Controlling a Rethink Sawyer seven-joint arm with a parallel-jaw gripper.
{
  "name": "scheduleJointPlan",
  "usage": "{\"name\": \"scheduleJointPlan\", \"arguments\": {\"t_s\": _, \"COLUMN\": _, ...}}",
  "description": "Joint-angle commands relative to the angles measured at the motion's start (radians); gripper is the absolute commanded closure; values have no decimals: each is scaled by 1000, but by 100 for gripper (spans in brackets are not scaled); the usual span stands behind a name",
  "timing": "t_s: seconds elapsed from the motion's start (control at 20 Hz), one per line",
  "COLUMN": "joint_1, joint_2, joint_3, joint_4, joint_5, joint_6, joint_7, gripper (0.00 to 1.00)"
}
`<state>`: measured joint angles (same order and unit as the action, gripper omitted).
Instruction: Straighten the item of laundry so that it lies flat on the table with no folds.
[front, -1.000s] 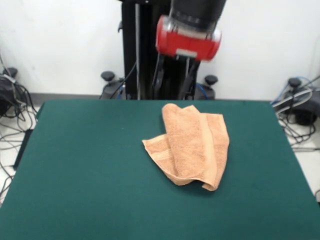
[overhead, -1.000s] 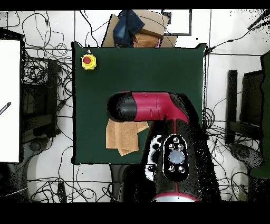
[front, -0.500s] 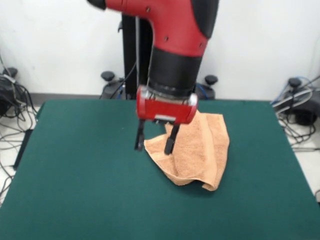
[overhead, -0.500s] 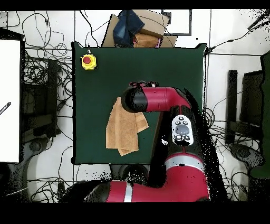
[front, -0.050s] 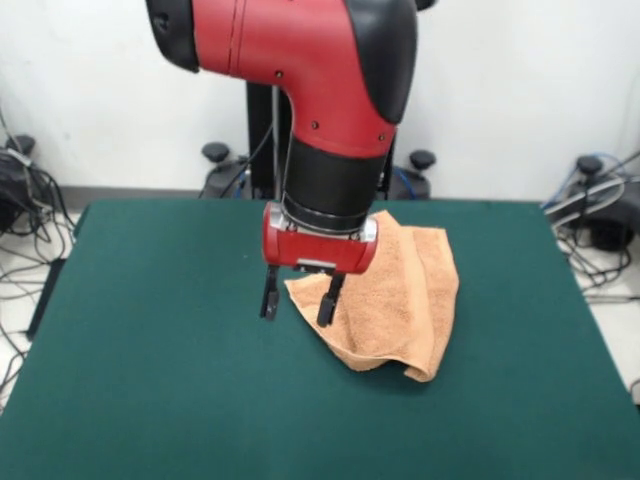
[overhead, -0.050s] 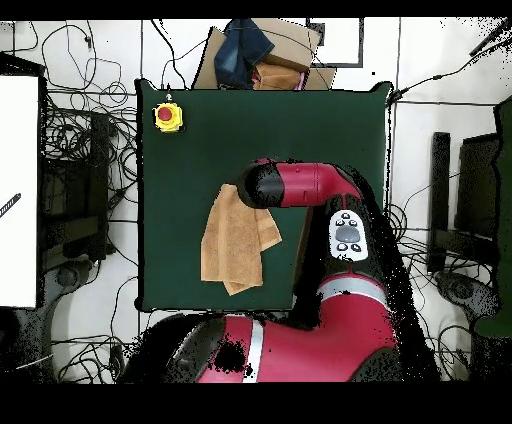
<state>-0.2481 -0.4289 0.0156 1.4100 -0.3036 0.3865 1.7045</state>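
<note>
Towel (front, -0.050s: 392, 295), peach-orange and fluffy, lying bunched up on the dark green table (front, -0.050s: 150, 360). Folded over on itself, with one flap across the other and a woven band along the right side in the front view. Sits a bit right of the middle in the front view, closer to the far edge than the near one. Near corner of the towel curled under into a small lump. Left corner poking out in a point.

Red and black arm (front, -0.050s: 300, 60) reaching down from above. Gripper (front, -0.050s: 297, 298) spread wide, two dark fingers (front, -0.050s: 269, 297) pointing straight down. One finger just left of the towel's pointed left corner, over bare green top. Other finger over the towel's left edge. Hard to tell if the tips touch the cloth or the table.

Lots of bare green table to the left of the towel and in front of it. Less room on the right and behind, but the towel stays inside every table edge.

From overhead, towel (overhead, -0.050s: 237, 239) seen near the table's lower left part, arm (overhead, -0.050s: 300, 187) covering only a bit of its top. Yellow box with a red button (overhead, -0.050s: 167, 116) in the top left corner of the table (overhead, -0.050s: 280, 120), well apart from the towel.
</note>
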Motion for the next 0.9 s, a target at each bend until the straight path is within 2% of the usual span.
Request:
{"name": "scheduleJointPlan", "arguments": {"t_s": 0.05, "joint_1": -25, "joint_2": 63, "joint_3": 123, "joint_4": -39, "joint_5": -33, "joint_6": 119, "joint_7": -85, "gripper": 0}}
{"name": "scheduleJointPlan", "arguments": {"t_s": 0.25, "joint_1": -25, "joint_2": 79, "joint_3": 124, "joint_4": -76, "joint_5": -36, "joint_6": 171, "joint_7": -102, "gripper": 0}}
{"name": "scheduleJointPlan", "arguments": {"t_s": 0.45, "joint_1": -15, "joint_2": 70, "joint_3": 106, "joint_4": -120, "joint_5": -22, "joint_6": 329, "joint_7": -134, "gripper": 0}}
{"name": "scheduleJointPlan", "arguments": {"t_s": 0.7, "joint_1": -37, "joint_2": 84, "joint_3": 106, "joint_4": -86, "joint_5": -48, "joint_6": 299, "joint_7": -126, "gripper": 0}}
{"name": "scheduleJointPlan", "arguments": {"t_s": 0.9, "joint_1": -32, "joint_2": 38, "joint_3": 87, "joint_4": -13, "joint_5": -64, "joint_6": 281, "joint_7": -101, "gripper": 0}}
